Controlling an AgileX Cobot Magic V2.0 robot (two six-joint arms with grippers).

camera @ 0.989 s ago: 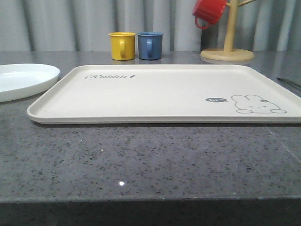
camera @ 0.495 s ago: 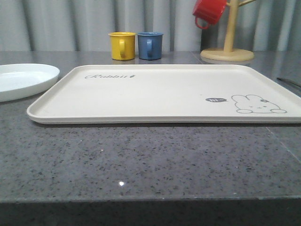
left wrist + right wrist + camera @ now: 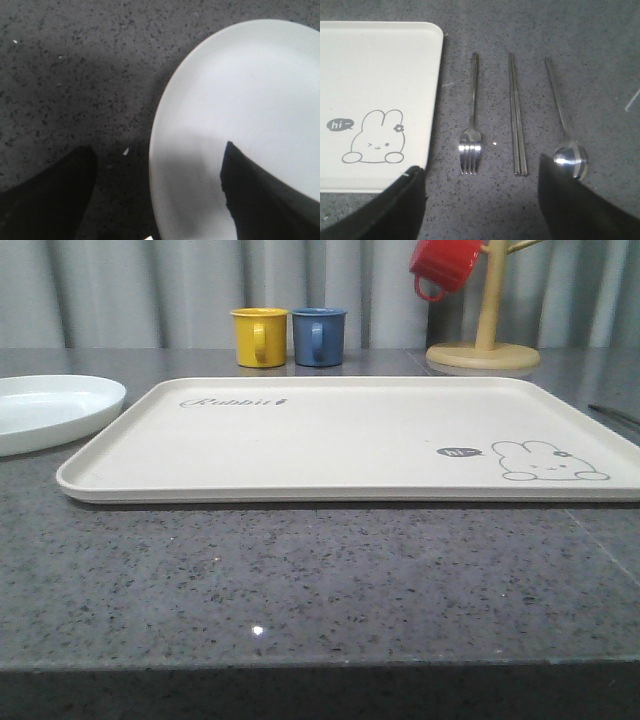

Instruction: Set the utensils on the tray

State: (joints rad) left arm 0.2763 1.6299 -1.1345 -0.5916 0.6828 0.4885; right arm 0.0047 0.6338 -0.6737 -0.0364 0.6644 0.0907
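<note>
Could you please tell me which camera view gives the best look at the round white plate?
The front view shows the plate best: most of its outline, lying on the counter left of the tray. The left wrist view shows only part of its rim and inside, close up, with one finger over it.

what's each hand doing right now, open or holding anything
Left hand: open, empty, fingers straddling the rim of the plate.
Right hand: open, empty, above the fork and chopsticks.
</note>
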